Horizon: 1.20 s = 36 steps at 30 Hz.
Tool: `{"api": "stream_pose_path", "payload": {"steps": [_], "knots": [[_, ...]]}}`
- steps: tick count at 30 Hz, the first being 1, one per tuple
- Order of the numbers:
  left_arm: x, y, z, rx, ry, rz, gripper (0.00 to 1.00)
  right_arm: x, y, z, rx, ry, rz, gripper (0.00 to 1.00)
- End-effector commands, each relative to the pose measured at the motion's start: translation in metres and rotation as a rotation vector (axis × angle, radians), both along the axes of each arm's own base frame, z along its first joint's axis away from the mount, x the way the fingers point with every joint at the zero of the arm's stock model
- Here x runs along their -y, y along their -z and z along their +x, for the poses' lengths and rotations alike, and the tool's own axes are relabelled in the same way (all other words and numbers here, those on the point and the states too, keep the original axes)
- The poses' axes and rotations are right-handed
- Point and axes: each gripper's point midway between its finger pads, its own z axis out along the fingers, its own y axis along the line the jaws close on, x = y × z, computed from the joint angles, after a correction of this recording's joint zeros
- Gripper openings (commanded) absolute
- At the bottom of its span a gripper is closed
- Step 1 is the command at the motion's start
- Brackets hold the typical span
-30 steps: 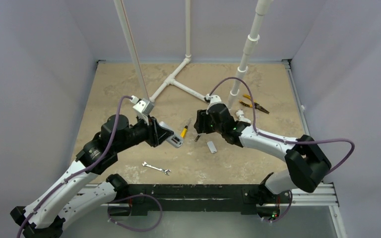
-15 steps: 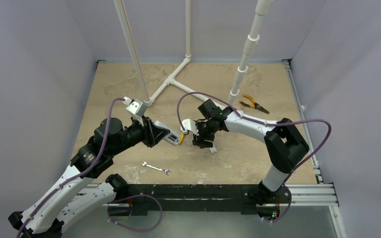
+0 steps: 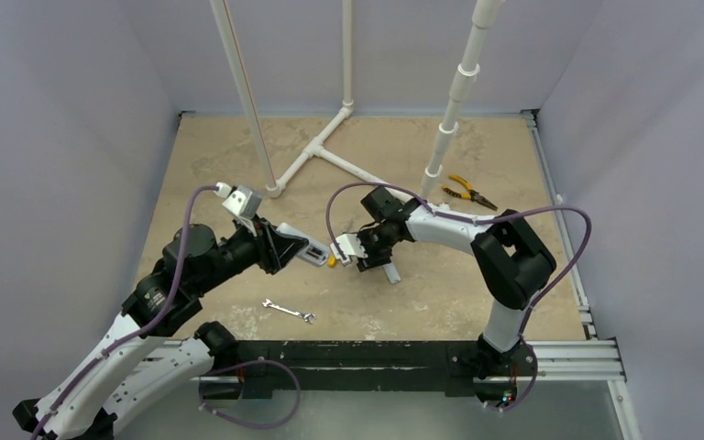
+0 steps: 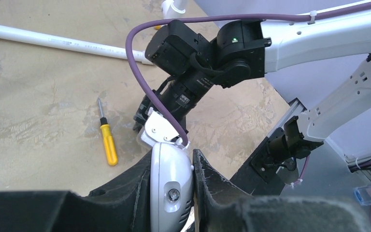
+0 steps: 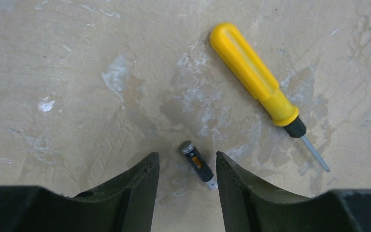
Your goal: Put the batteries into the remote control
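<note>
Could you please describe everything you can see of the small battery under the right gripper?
The battery is a small dark cylinder with a silvery cap at one end and an orange mark on its side. It lies flat and slanted on the beige table, between the open fingers of the right gripper, which seem not to touch it. The yellow-handled screwdriver lies apart from it.

- You see only the rounded end of the remote control (image 4: 170,191) in the left wrist view. The lower picture edge cuts off the rest, between the left gripper (image 4: 172,154) fingers.
- In the top view, the right gripper (image 3: 364,258) covers the screwdriver (image 3: 332,260) except for a yellow spot.
- You cannot read the battery (image 5: 197,166) markings; they are too small.
</note>
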Motion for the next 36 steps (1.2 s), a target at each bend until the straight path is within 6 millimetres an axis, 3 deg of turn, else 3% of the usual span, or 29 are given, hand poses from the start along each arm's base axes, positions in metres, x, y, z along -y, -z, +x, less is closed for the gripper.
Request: {"api": "stream_pose_path", "payload": {"steps": [1,8,20,36], "knots": [[-0.003,-0.006,0.004,0.031,-0.022,-0.010,0.00,-0.010,-0.001,0.013,0.038,-0.071,0.000,0.45],[-0.004,-0.007,0.003,0.034,-0.023,-0.012,0.00,-0.003,0.008,0.017,0.003,-0.073,-0.070,0.44],[-0.004,-0.004,0.004,0.020,-0.031,-0.010,0.00,0.022,0.007,0.027,-0.031,-0.035,-0.109,0.44],[-0.003,-0.003,0.004,0.010,-0.033,-0.021,0.00,0.019,0.016,0.021,-0.132,-0.062,-0.142,0.41]]}}
